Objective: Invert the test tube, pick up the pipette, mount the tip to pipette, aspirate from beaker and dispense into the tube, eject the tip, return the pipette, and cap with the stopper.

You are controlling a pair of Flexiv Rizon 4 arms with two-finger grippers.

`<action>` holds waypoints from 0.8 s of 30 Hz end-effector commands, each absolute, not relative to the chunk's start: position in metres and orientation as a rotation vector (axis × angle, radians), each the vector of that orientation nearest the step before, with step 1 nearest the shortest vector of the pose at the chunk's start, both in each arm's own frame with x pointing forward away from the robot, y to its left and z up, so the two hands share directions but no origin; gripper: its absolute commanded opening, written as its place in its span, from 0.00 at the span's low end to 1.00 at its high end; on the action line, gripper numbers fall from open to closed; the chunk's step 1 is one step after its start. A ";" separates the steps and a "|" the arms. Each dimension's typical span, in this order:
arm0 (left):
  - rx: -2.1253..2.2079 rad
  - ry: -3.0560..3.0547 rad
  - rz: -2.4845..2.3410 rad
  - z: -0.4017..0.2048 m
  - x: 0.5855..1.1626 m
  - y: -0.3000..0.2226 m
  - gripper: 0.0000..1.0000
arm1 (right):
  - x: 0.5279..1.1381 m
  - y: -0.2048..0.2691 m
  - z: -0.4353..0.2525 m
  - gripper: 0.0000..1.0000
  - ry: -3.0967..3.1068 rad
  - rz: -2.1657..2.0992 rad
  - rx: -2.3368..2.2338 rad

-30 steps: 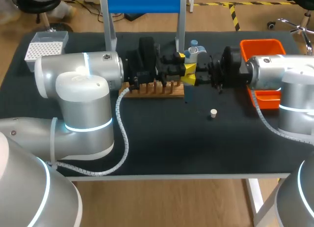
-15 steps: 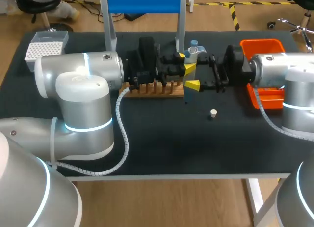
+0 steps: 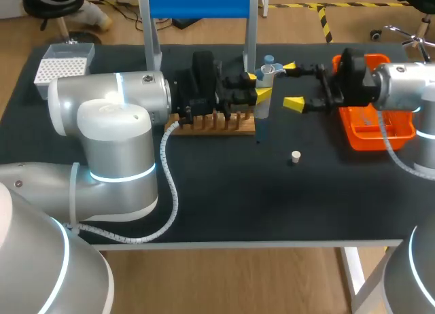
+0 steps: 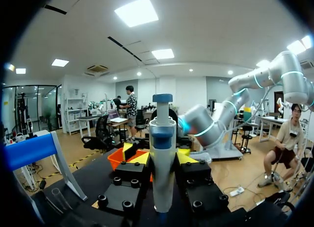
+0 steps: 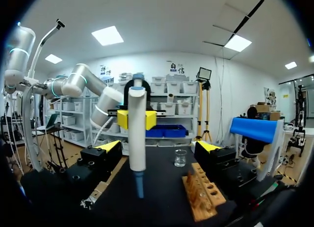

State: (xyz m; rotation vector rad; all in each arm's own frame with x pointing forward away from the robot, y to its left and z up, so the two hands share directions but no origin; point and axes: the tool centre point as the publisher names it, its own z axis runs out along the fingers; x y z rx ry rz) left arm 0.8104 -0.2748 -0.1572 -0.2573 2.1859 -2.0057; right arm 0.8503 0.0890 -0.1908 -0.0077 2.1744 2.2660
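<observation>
- Above the middle of the black-topped table (image 3: pixel 204 198), the left gripper (image 3: pixel 258 86) is clenching the white pipette with the blue plunger cap (image 5: pixel 137 133) and holding it upright. Its yellow tips are pressing the barrel from two sides.
- Under the barrel a slim blue tip (image 5: pixel 140 185) is hanging, so pick-up and tip mounting are reading as done.
- Off to the right the right gripper (image 3: pixel 292 85) is facing the pipette with its fingers spread wide. It is touching nothing and gripping nothing.
- Beyond the pipette in the right wrist view, the small clear glass beaker (image 5: pixel 180 157) is standing near the far end of the wooden tube rack (image 3: pixel 216 124). The tip is hanging apart from it, so aspiration is looking like the step in hand or the next one.
- I am not making out the test tube with any certainty, so whether it is inverted I cannot tell.
- The small white stopper (image 3: pixel 295 156) is lying loose on the table, well apart from the rack, so capping is waiting.
- The orange plastic bin (image 3: pixel 370 134) is sitting under the right arm. The white tip box (image 3: pixel 64 68) is sitting at the far left corner.
- The blue-topped stand (image 3: pixel 199 3) is standing behind the rack without the pipette, so ejecting the tip and returning the pipette are also waiting.
</observation>
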 end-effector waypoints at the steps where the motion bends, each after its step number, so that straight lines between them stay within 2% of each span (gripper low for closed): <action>1: -0.260 2.184 -2.005 -0.157 0.810 -0.275 0.00 | 0.864 0.076 -0.187 1.00 2.171 2.238 0.038; 24: -0.260 2.184 -2.005 -0.157 0.810 -0.275 0.00 | 1.011 0.115 -0.165 1.00 2.223 1.986 0.259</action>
